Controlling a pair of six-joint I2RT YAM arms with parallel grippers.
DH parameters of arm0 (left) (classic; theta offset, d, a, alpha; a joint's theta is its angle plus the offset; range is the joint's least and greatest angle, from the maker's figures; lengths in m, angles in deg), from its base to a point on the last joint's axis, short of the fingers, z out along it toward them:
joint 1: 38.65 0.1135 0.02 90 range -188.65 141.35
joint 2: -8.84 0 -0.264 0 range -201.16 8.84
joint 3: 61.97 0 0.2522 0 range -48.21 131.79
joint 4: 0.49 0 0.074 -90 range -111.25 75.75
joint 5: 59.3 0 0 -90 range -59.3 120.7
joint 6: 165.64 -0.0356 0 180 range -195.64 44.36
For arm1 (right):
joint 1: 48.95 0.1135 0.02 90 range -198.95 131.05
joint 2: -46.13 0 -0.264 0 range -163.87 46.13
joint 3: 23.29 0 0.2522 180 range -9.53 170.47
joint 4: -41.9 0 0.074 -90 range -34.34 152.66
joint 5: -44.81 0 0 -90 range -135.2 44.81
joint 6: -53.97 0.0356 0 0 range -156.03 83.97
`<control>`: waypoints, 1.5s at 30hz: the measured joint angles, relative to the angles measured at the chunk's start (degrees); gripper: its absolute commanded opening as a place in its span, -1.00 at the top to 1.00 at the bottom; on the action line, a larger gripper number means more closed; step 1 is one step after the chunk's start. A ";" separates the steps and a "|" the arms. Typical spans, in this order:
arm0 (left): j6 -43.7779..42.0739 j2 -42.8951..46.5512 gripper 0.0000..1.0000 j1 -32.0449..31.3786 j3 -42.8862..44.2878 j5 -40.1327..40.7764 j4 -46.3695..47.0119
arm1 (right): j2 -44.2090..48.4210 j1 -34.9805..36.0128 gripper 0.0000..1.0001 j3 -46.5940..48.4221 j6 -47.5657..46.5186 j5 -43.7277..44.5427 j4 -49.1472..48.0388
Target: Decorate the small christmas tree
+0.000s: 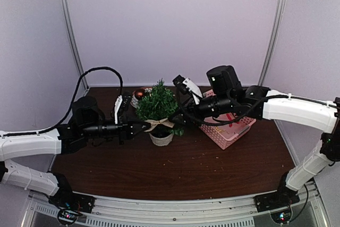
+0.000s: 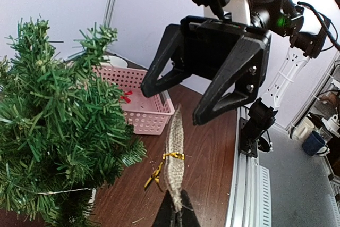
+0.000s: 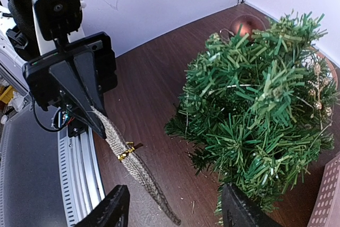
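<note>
The small christmas tree (image 1: 158, 104) stands in a whitish pot (image 1: 161, 138) mid-table. My left gripper (image 1: 144, 125) is shut on one end of a burlap bow with a gold tie (image 1: 160, 124), held just in front of the tree above the pot. The left wrist view shows the bow (image 2: 175, 152) sticking out from the pinched fingertips (image 2: 169, 212), the tree (image 2: 53, 131) to its left. My right gripper (image 1: 179, 119) is open and empty, facing the bow's free end; its jaws straddle it (image 2: 174, 104). The right wrist view shows the bow (image 3: 133, 163), the left gripper (image 3: 90, 112) and the tree (image 3: 255, 115).
A pink perforated basket (image 1: 230, 133) sits right of the tree, under the right arm. A red bauble (image 1: 139, 93) lies behind the tree near the back wall, and also shows in the right wrist view (image 3: 247, 25). The table's metal front rail (image 2: 249, 184) is close by.
</note>
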 measured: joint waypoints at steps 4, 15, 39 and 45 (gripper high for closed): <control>0.92 -0.66 1.00 1.16 0.04 -0.57 1.22 | -1.55 -0.44 -0.31 0.02 0.87 -0.17 -0.07; 3.54 -2.84 1.00 2.71 0.04 -2.34 5.40 | -2.99 -1.20 0.65 0.00 1.75 -2.01 -1.70; 3.30 -9.14 1.00 3.39 5.38 4.15 -5.05 | -8.44 -0.72 1.00 2.73 1.73 2.36 3.37; 2.71 -10.05 1.00 3.10 6.54 7.41 -6.84 | -8.79 -0.20 1.00 3.89 1.27 5.88 5.18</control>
